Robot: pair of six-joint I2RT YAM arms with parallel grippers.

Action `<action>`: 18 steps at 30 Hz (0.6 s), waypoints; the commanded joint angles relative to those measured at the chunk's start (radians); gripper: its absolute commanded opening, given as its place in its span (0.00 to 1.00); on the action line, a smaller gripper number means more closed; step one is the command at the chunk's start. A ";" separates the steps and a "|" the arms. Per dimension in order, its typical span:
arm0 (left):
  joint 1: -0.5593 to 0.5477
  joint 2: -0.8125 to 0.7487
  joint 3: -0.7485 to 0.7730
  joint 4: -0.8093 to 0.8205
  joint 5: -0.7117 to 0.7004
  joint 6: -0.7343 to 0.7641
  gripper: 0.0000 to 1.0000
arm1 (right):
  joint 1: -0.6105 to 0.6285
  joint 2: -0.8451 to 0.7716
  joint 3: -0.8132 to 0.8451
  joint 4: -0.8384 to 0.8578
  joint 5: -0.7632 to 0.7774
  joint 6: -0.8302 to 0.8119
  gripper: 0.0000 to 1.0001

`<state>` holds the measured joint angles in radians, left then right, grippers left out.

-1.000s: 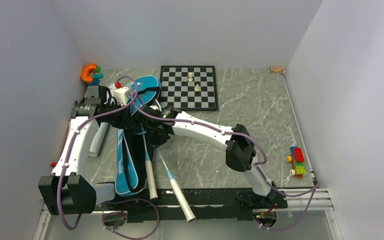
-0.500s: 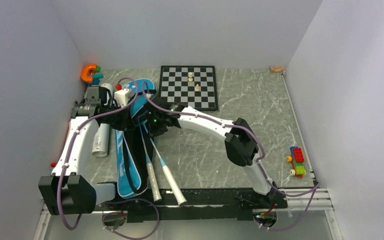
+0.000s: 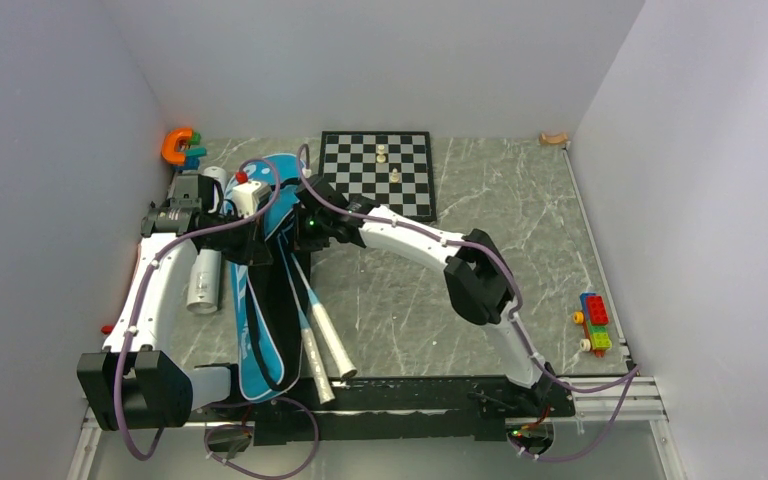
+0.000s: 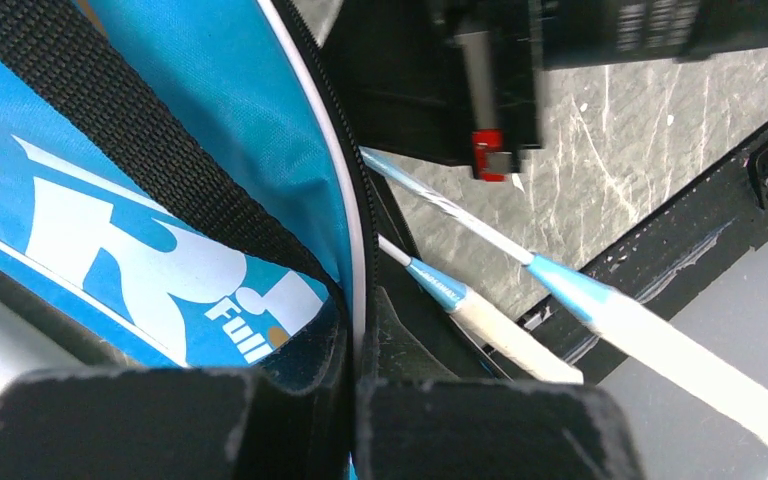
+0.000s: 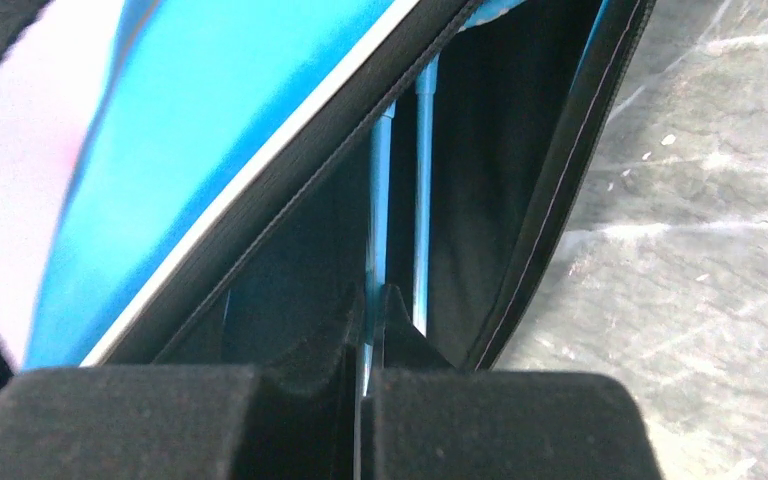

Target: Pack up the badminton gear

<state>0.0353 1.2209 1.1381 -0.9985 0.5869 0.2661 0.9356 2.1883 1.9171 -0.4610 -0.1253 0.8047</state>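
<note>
The blue "SPORT" bag (image 3: 250, 350) lies lengthwise at the left with its flap lifted. My left gripper (image 3: 258, 245) (image 4: 358, 340) is shut on the flap's white-piped zipper edge (image 4: 355, 230). Two light-blue rackets lie partly inside the bag. Their white handles (image 3: 317, 362) (image 3: 334, 345) stick out toward the near edge. My right gripper (image 3: 302, 230) (image 5: 368, 310) is shut on one racket's shaft (image 5: 380, 190) at the bag's black mouth. The second shaft (image 5: 422, 200) runs just right of it. The white tube (image 3: 203, 278) lies left of the bag.
A black-and-white chessboard (image 3: 377, 175) with two pieces sits at the back centre. An orange toy (image 3: 178, 146) is in the back left corner, a tan wooden piece (image 3: 553, 139) in the back right. Coloured bricks (image 3: 593, 322) lie near the right wall.
My right gripper has moved up and left, sliding one racket deeper into the bag; the two handles have drawn closer together. The bag has shifted a little, and the tube now shows more fully.
</note>
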 commanded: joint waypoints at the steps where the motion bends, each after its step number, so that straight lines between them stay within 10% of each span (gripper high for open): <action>1: -0.005 -0.029 0.011 -0.037 0.095 0.032 0.00 | 0.005 0.035 0.021 0.148 0.010 0.034 0.00; 6: -0.007 -0.027 0.001 -0.038 0.097 0.042 0.00 | 0.008 0.007 -0.114 0.235 -0.030 0.042 0.03; 18: -0.014 -0.026 0.009 -0.046 0.091 0.042 0.00 | -0.054 -0.171 -0.371 0.356 -0.091 0.075 0.55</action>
<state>0.0284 1.2209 1.1324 -1.0431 0.6075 0.2905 0.9131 2.1792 1.5993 -0.2054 -0.1944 0.8780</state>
